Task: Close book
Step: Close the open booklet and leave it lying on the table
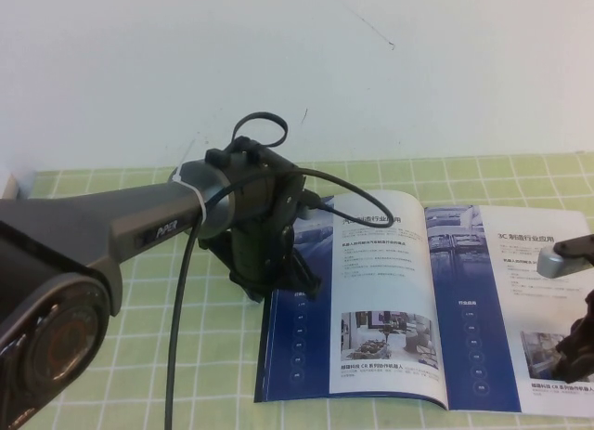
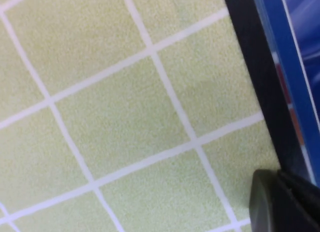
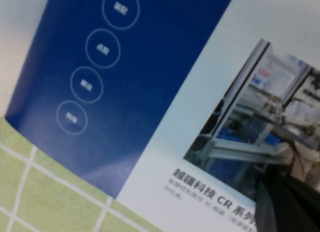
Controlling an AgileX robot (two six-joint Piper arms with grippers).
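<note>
- Left gripper (image 1: 283, 277) hangs low at the left edge of the open book (image 1: 390, 263), over the far part of its blue outer strip; from where I stand I cannot tell whether it is spread or pressed together.
- Its arm reaches in from the near left, and a black cable (image 1: 176, 337) loops over the wrist and trails down toward the near edge.
- From the left wrist camera, a dark bit of that gripper (image 2: 280, 207) shows just beside the book's dark edge (image 2: 260, 91), with green mat (image 2: 125, 117) filling the rest.
- Right gripper (image 1: 571, 356) sits at the far right of the scene, low over the right-hand page near its lower photograph (image 1: 548, 351); whether it is spread or closed I cannot tell either.
- The right wrist camera looks down on a blue band (image 3: 150, 66) printed with four white circles, a photograph of machinery (image 3: 260, 117) with a caption under it, and a corner of the mat (image 3: 50, 192).
- The book lies open, face up, on the green gridded mat (image 1: 213, 374), right of centre, with its spine running away from the robot.
- A white page (image 1: 385, 291) left of the spine arches up a little instead of lying flat.
- A pale wall (image 1: 371, 77) stands behind the mat.
</note>
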